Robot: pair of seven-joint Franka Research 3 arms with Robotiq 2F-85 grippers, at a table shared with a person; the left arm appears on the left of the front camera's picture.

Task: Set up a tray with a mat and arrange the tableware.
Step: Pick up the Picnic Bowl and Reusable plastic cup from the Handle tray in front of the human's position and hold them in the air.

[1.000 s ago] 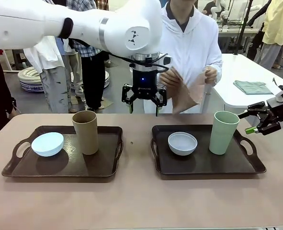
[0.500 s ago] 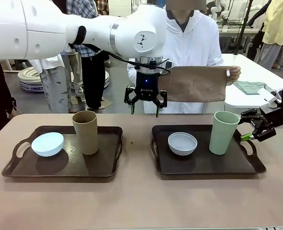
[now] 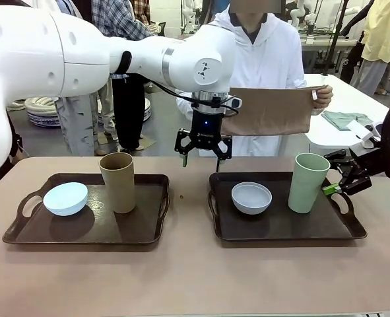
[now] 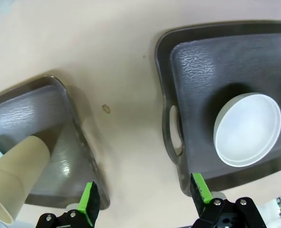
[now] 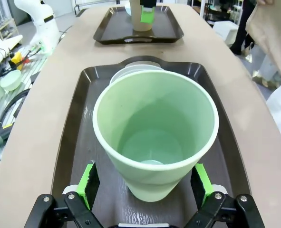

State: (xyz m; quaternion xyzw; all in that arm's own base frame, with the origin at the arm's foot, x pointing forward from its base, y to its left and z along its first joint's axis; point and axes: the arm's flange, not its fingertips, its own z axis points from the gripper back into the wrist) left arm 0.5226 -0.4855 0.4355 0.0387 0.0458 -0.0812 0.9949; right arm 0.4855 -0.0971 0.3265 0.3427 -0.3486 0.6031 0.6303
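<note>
Above the strip of worktop point(image 3: 195, 277) between two dark trays, the left hand point(image 3: 204, 146) is held clear of the surface, pointing down. Its fingers are spread wide and nothing is gripped between them. Off to one side of its fingers the left tray point(image 3: 148, 232) is laid, with the tan-brown cup point(image 3: 117, 181) standing upright on the end nearer the hand. The light blue bowl point(image 3: 65, 198) is set just beyond that cup, farther from the hand. Off to the other side of the fingers the right tray point(image 3: 280, 231) is laid. The greyish white bowl point(image 3: 251, 197) is placed inside it, near the tray handle closest to the left hand. Just behind this hand, a brown mat point(image 3: 270, 111) is held spread out in the air by a person point(image 3: 260, 53) at the far side of the worktop.

The right hand point(image 5: 144, 183) is positioned low over the outer end of the right tray, its fingers likewise spread and nothing pinched. Straight ahead of it the pale green cup point(image 5: 155, 128) stands upright on the tray, framed by the two green pads in the wrist view. From the front, one fingertip is seen just beside the cup's wall; whether they touch cannot be told. Beyond the cup, the greyish white bowl is partly hidden from this hand.
</note>
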